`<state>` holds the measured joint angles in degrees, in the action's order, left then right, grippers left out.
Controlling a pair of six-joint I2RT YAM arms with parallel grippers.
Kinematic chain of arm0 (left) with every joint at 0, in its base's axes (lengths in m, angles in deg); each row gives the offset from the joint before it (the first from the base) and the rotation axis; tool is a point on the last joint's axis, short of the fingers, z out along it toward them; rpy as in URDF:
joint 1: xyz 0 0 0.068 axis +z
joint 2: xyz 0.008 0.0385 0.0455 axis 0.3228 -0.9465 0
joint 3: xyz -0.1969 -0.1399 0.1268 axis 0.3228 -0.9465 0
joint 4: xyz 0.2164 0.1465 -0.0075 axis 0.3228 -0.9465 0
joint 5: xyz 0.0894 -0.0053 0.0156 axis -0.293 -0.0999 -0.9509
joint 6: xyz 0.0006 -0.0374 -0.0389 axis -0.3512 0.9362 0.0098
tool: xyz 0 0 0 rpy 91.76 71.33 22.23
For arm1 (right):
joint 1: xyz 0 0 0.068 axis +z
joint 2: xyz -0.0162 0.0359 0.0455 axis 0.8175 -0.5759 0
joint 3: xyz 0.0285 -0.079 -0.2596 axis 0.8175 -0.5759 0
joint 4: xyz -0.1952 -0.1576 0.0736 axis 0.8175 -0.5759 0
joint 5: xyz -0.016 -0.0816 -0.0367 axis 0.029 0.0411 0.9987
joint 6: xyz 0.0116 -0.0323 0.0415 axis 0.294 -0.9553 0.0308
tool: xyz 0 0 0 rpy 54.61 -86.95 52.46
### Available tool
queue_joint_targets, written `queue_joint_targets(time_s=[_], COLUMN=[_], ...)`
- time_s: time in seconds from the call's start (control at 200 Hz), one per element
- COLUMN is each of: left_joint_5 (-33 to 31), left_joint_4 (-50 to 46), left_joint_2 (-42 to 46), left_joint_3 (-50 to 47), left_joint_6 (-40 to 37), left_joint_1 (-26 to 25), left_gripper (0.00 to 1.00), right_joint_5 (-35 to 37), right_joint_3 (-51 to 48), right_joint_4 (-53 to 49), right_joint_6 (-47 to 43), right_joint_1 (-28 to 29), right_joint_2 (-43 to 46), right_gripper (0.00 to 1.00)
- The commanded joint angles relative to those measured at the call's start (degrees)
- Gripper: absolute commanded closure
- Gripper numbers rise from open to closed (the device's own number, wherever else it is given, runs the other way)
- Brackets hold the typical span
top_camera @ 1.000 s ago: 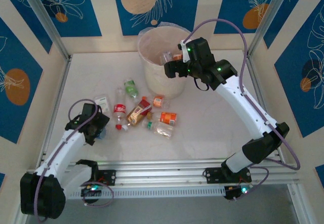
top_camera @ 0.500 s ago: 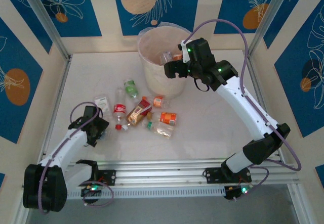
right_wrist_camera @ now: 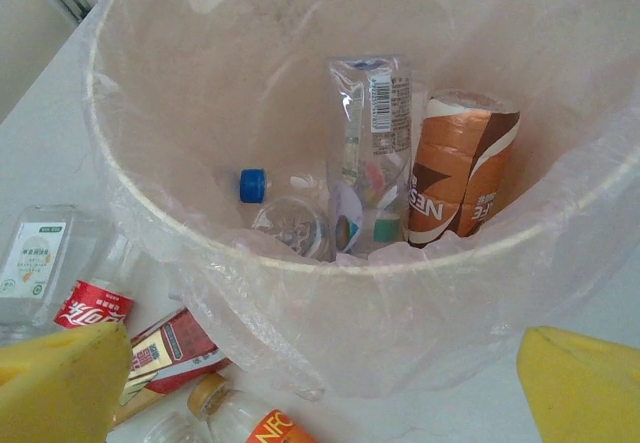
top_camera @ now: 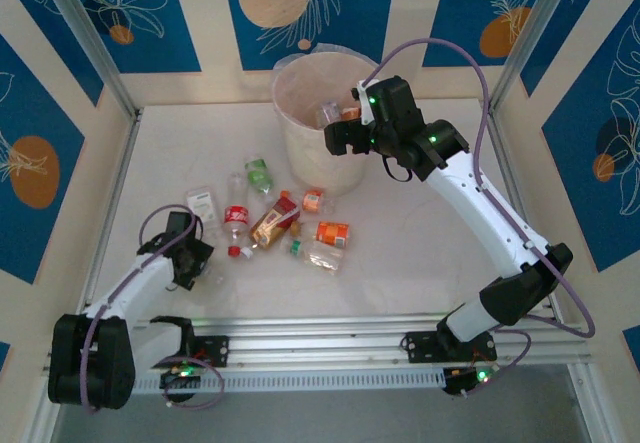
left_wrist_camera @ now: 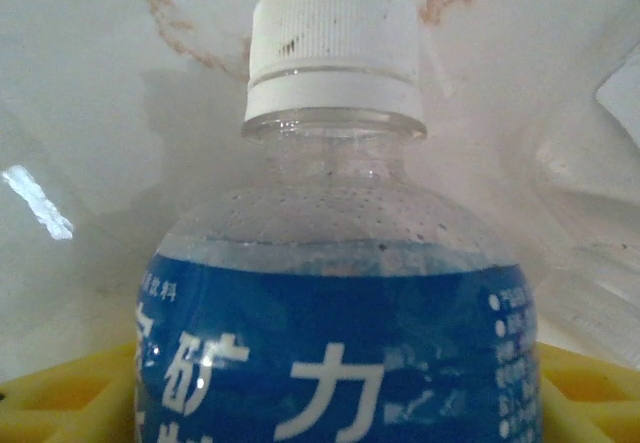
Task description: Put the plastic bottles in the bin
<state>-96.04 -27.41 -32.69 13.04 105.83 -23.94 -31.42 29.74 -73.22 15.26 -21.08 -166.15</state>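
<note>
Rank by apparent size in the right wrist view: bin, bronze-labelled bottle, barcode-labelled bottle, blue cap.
1. Round cream-white plastic bin.
2. Clear barcode-labelled plastic bottle and bronze-labelled plastic bottle: too alike to rank.
3. Blue plastic cap.

I read big white 矿 and 力 on the blue-label bottle [left_wrist_camera: 335,363], with tiny 饮料 above them. In the bin [right_wrist_camera: 480,246], the bronze bottle [right_wrist_camera: 455,168] shows NESC upside down and a clear bottle [right_wrist_camera: 372,113] carries a barcode. On the surface [right_wrist_camera: 35,133], the orange-label bottle [right_wrist_camera: 272,429] says NFC.
</note>
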Motion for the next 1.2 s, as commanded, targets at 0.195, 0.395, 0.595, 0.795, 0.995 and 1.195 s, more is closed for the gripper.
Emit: queue_joint_targets(time_s=[0.195,0.395,0.595,0.795,0.995,1.195], left_joint_5=[-2.71,-5.82,-5.11,-2.22,-2.76,4.05], left_joint_4=[-5.25,-11.04,-11.35,-4.17,1.63,4.02], left_joint_2=[8.11,15.62,17.71,11.82,-1.72,-16.76], left_joint_3=[1.84,7.19,16.55,26.46,42.88,63.17], left_joint_6=[-0.08,-4.49,-12.51,-16.57,-24.32,-32.12], left_joint_1=[0.88,0.86,0.47,-5.38,-16.21,-20.67], left_gripper=[0.45,0.45,0.45,0.45,0.45,0.46], right_joint_5=[1.54,2.51,5.22,7.72,10.19,12.89], right_joint_3=[-1.58,-4.0,-8.29,-13.01,-16.45,-18.97], right_joint_4=[1.19,2.38,3.61,5.19,4.13,1.41], right_joint_6=[1.22,2.01,3.64,5.39,7.41,10.0], right_joint_1=[0.65,0.87,1.29,1.62,1.76,2.08], right_joint_2=[2.8,4.88,8.38,13.02,16.13,17.63], right_gripper=[0.01,0.01,0.01,0.01,0.01,0.01])
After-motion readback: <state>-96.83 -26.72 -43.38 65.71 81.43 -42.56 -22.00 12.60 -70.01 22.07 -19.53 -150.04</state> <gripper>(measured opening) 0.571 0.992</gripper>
